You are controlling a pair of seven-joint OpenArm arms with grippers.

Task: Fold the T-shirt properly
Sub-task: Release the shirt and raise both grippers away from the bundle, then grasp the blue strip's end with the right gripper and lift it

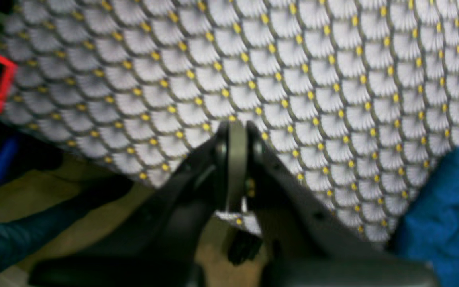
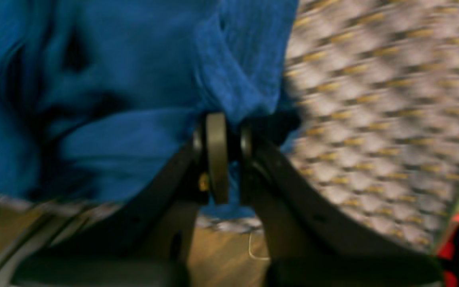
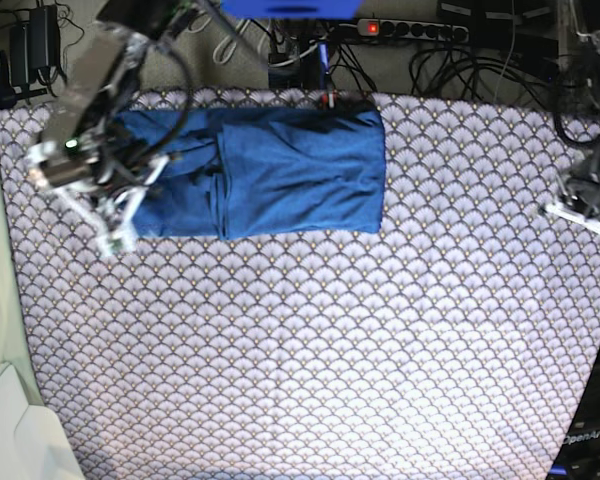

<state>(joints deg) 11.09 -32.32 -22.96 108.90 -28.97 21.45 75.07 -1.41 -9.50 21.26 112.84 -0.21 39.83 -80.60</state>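
Starting at the left of the base view, the right gripper (image 3: 108, 222) sits over the left end of the T-shirt (image 3: 300, 175), and its wrist view shows the jaws pinched tight on a bunched edge of blue fabric, so it has hold of the shirt. The shirt itself lies along the far part of the scallop-patterned cloth (image 3: 320, 350), already doubled into a long band with a vertical fold line roughly a third of the way in from its left end; the left part looks rumpled, the right part fairly flat. For this step to come out well, I judge the pinched end should be lifted only enough to clear the layer beneath, then carried rightward over the band so its edge lands square on the right-hand edge, not skewed. The pinch seems to gather several wrinkles, so a slow, level carry would help the fabric drape instead of twisting. Motion blur in the wrist view hides how many layers are caught. Far to the right, the left gripper (image 3: 580, 215) hangs over bare patterned cloth, jaws closed on nothing, well apart from the shirt; it could pin the band if it drags.
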